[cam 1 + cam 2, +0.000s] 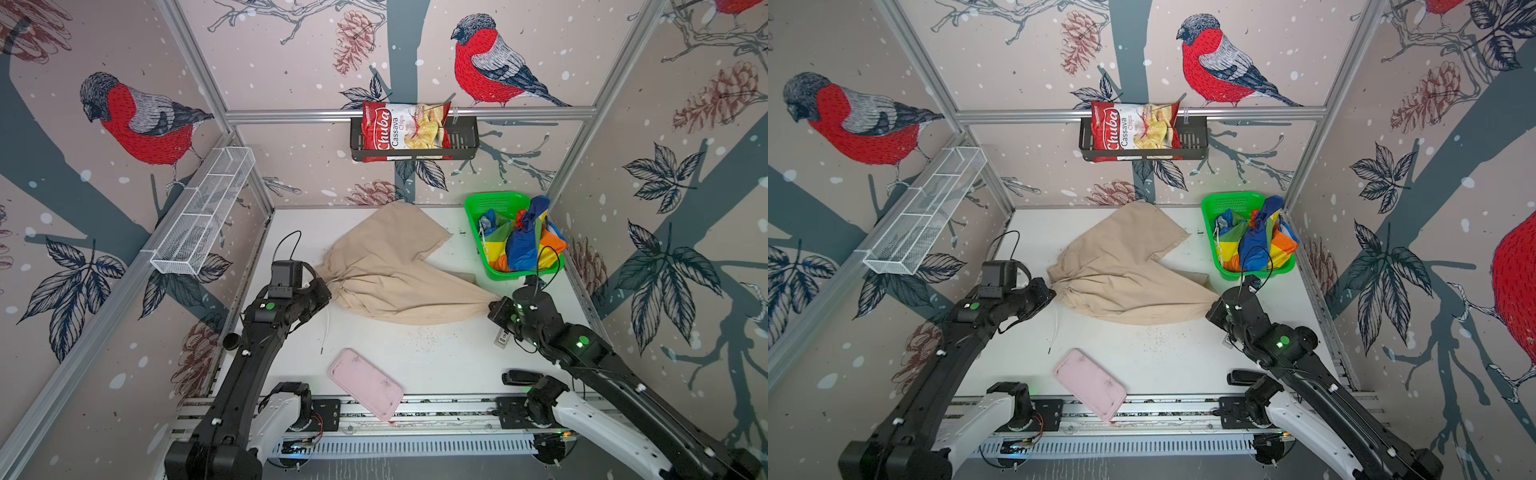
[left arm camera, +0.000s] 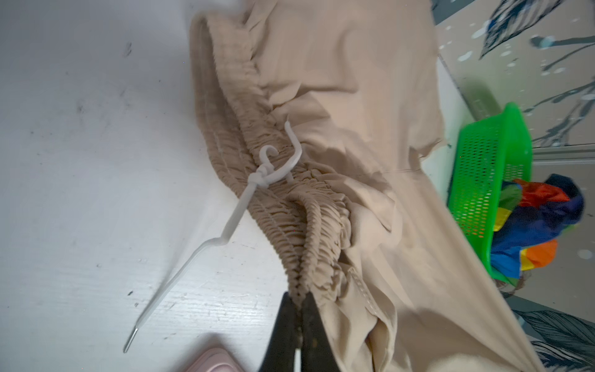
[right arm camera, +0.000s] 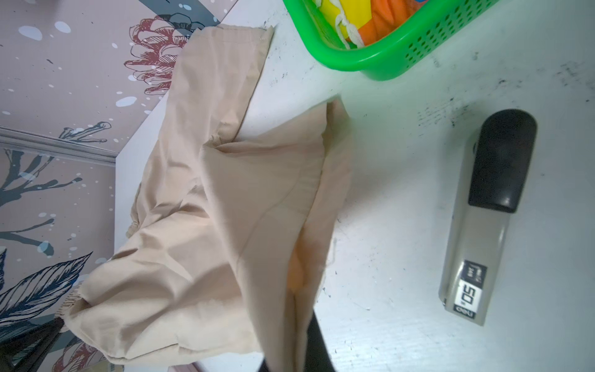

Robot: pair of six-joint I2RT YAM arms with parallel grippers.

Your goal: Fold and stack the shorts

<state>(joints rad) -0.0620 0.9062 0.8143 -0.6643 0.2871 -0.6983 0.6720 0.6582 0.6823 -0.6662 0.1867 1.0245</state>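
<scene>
L gripper (image 2: 298, 299) pinches beige shorts (image 1: 386, 266) at the waistband. R gripper (image 3: 305, 325) clamps a leg end (striped shorts (image 1: 523, 241) in basket (image 1: 472, 212)).

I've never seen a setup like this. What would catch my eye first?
The beige shorts, spread mid-table, are pinched at both ends: the left hand is shut on the gathered waistband, the right hand on a leg end. At the back right, shiny striped shorts spill from a green basket, and red-breasted birds cover the walls.

Matt beige cloth shorts (image 1: 386, 266), green plastic basket (image 1: 494, 203)
</scene>
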